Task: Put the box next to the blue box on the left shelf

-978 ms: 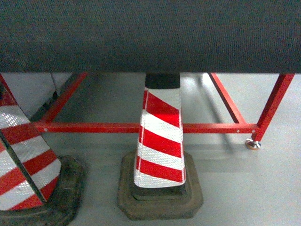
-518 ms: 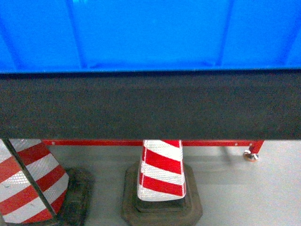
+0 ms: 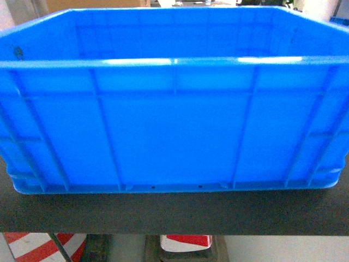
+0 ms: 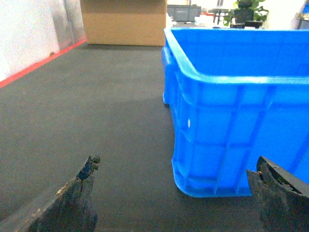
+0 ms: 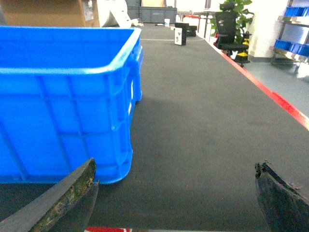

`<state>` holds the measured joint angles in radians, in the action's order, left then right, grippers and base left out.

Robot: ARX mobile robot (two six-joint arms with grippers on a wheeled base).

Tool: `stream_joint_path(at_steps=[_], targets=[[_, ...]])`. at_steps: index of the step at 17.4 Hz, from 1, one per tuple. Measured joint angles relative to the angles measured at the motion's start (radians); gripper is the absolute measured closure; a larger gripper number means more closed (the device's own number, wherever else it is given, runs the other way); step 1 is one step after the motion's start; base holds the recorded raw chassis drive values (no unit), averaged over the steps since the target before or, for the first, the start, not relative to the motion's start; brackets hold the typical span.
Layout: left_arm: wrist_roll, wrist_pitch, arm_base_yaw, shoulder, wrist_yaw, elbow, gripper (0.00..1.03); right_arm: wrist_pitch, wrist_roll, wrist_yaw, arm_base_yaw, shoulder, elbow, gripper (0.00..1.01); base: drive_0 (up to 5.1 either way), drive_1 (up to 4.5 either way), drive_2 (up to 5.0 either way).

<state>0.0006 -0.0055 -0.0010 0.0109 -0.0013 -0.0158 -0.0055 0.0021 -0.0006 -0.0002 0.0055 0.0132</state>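
Note:
The box [image 3: 174, 125], a large bright-blue ribbed crate with a thick rim, stands empty on a dark grey mat-covered table [image 3: 174, 213] and fills the head view. My left gripper [image 4: 178, 162] is open, low over the table just in front of the box's [image 4: 231, 116] near left corner, not touching it. My right gripper [image 5: 176, 164] is also open, in front of the box's [image 5: 67, 101] near right corner, with only bare mat between its fingers. The left shelf and the blue box on it are out of view. Neither gripper shows in the head view.
Red-and-white striped cones [image 3: 184, 240] stand on the floor below the table's near edge. A cardboard box [image 4: 123, 21] sits at the table's far end. A red line [image 5: 275, 99] edges the table's right side, with an office chair [image 5: 227, 31] beyond it.
The head view has risen from under the table to table height. The cones have dropped to the bottom edge, the red frame has gone out of view, and the blue box has come mostly into view.

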Motion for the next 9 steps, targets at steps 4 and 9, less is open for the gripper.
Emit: stream_joint_path(at_steps=[4,9], targets=[[0.000,0.004,0.000,0.000,0.001,0.000,0.05,0.005,0.000,0.000,0.000,0.000,0.000,0.03,0.0,0.00,0.0],[0.000,0.000,0.000,0.000,0.001,0.000,0.05,0.000,0.000,0.000,0.000,0.000,0.000,0.03,0.0,0.00,0.0]])
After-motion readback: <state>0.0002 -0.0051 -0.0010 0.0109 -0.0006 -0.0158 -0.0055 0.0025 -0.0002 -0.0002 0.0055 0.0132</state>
